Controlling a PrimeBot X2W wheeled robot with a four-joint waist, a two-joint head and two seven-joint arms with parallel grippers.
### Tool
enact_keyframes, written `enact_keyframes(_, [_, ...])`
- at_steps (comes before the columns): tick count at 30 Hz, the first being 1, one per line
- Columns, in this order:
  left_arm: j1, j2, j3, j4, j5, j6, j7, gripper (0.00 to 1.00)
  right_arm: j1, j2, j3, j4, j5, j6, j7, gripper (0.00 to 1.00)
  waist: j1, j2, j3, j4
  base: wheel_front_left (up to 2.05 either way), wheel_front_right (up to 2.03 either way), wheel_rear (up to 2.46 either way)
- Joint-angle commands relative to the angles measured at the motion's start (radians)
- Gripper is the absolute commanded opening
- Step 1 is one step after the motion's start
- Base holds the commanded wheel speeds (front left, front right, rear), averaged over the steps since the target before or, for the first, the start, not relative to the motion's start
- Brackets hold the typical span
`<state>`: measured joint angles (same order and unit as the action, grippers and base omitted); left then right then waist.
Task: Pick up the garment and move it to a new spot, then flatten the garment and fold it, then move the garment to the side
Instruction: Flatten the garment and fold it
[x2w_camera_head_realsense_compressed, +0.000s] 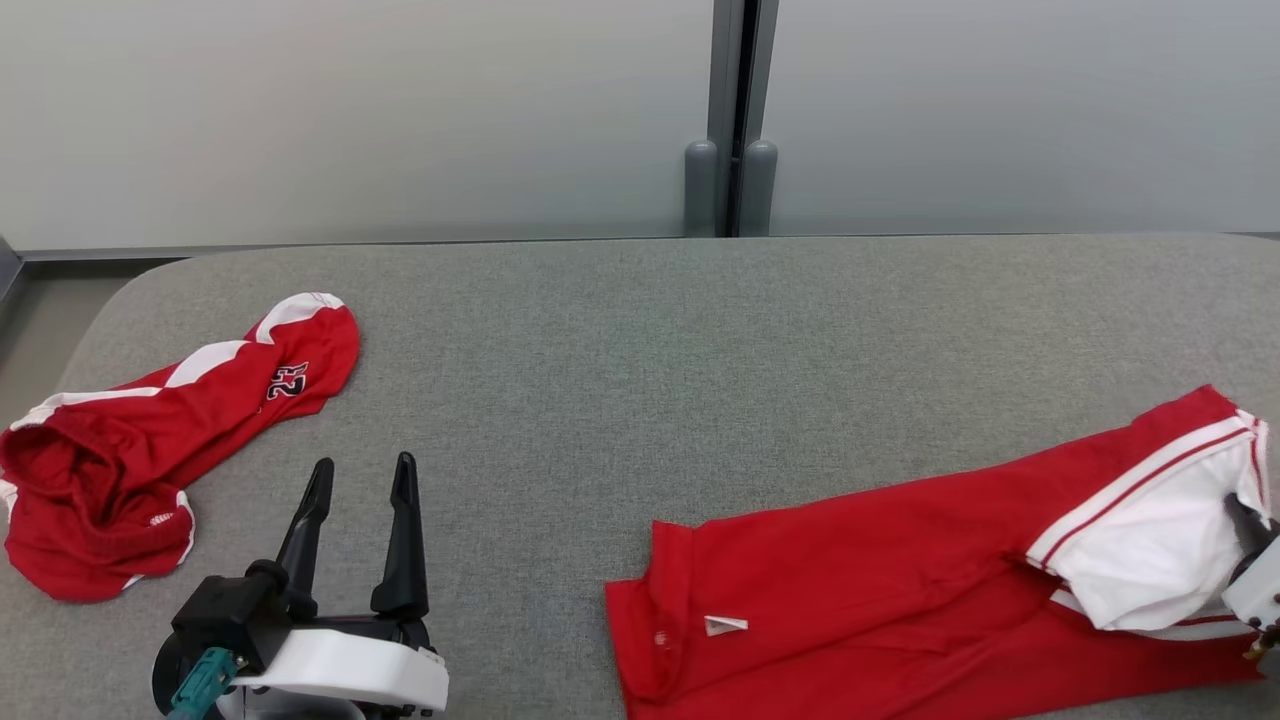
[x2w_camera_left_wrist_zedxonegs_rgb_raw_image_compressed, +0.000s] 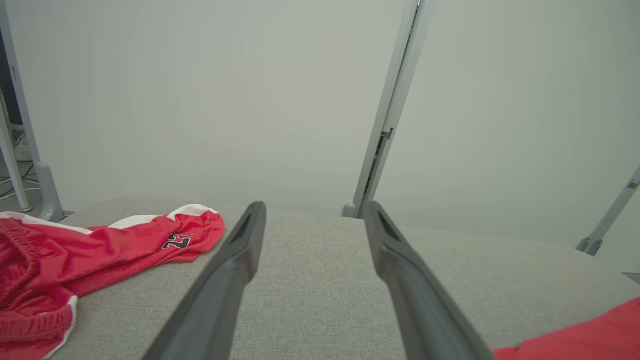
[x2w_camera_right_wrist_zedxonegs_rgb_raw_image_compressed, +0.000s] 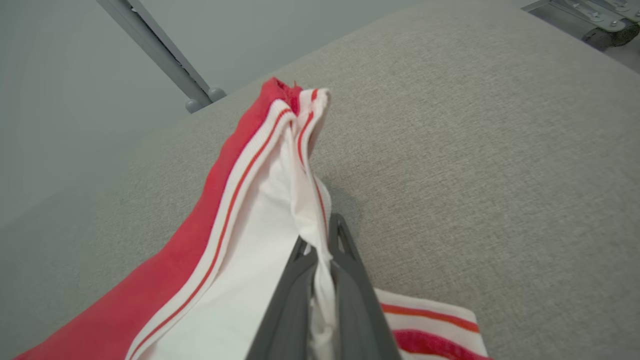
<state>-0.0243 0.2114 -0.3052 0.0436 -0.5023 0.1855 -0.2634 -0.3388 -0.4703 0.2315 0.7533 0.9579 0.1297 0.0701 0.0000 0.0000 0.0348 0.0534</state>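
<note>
Nearest, the right gripper (x2w_camera_right_wrist_zedxonegs_rgb_raw_image_compressed: 320, 234) is pinched on the white, red-striped end of the red garment (x2w_camera_head_realsense_compressed: 850, 570). The garment lies stretched across the near right of the grey padded table (x2w_camera_head_realsense_compressed: 640, 330) (the gripped end bunches into a ridge). At the near left the left gripper (x2w_camera_head_realsense_compressed: 363, 466) hovers, fingers spread and empty. Farther left lie crumpled red shorts (x2w_camera_head_realsense_compressed: 150, 440), and pale wall panels (x2w_camera_head_realsense_compressed: 350, 110) stand beyond.

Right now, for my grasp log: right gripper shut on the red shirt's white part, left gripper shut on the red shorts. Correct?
No: the left gripper is open, clear of the red shorts, per the left wrist view. The right gripper does pinch the white part of the red shirt.
</note>
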Motion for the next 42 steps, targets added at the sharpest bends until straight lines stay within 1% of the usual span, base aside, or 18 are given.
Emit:
enact_keyframes(1, [0.008,-0.002,0.010,0.003,0.007,-0.007,-0.002,1.00,-0.012,-0.010,-0.008,0.000,-0.004,0.002,-0.015,0.00,0.0000,0.0000,-0.010,-0.007,0.00,0.00,0.00])
enact_keyframes(6, [0.028,-0.022,0.017,0.016,0.012,-0.018,-0.002,1.00,0.000,-0.020,0.000,-0.068,-0.009,0.002,-0.020,0.00,0.0000,0.0000,-0.039,-0.012,0.00,0.00,0.00])
enact_keyframes(10, [0.040,-0.030,0.022,0.027,0.018,-0.028,-0.002,1.00,0.025,-0.014,0.016,-0.189,-0.016,0.002,0.003,0.00,0.0000,0.0000,-0.052,-0.010,0.00,0.00,0.00])
enact_keyframes(14, [0.041,-0.034,0.025,0.036,0.021,-0.038,-0.002,1.00,0.061,0.003,0.026,-0.331,-0.040,0.002,0.049,0.00,0.0000,0.0000,-0.061,0.004,0.00,0.00,0.00])
enact_keyframes(18, [0.043,-0.034,0.023,0.045,0.021,-0.045,-0.002,1.00,0.105,0.045,0.036,-0.455,-0.077,0.002,0.122,0.00,0.0000,0.0000,-0.067,0.032,0.00,0.00,0.00])
enact_keyframes(24, [0.032,-0.030,0.016,0.052,0.023,-0.048,0.002,1.00,0.163,0.146,0.058,-0.586,-0.135,0.002,0.226,0.00,0.0000,0.0000,-0.068,0.101,0.00,0.00,0.00])
enact_keyframes(29, [0.025,-0.027,0.007,0.056,0.026,-0.050,0.007,1.00,0.197,0.209,0.063,-0.614,-0.179,0.002,0.281,0.00,0.0000,0.0000,-0.066,0.163,0.00,0.00,0.00])
enact_keyframes(30, [0.025,-0.027,0.007,0.056,0.026,-0.050,0.007,1.00,0.197,0.209,0.063,-0.614,-0.179,0.002,0.281,0.00,0.0000,0.0000,-0.066,0.163,0.00,0.00,0.00])
enact_keyframes(35, [0.013,-0.024,0.000,0.059,0.027,-0.051,0.014,1.00,0.221,0.266,0.082,-0.605,-0.205,0.002,0.319,0.00,0.0000,0.0000,-0.063,0.212,0.00,0.00,0.00])
enact_keyframes(42, [0.005,-0.022,-0.004,0.065,0.024,-0.046,0.014,1.00,0.210,0.324,0.132,-0.551,-0.234,0.002,0.335,0.00,0.0000,0.0000,-0.057,0.230,0.00,0.00,0.00])
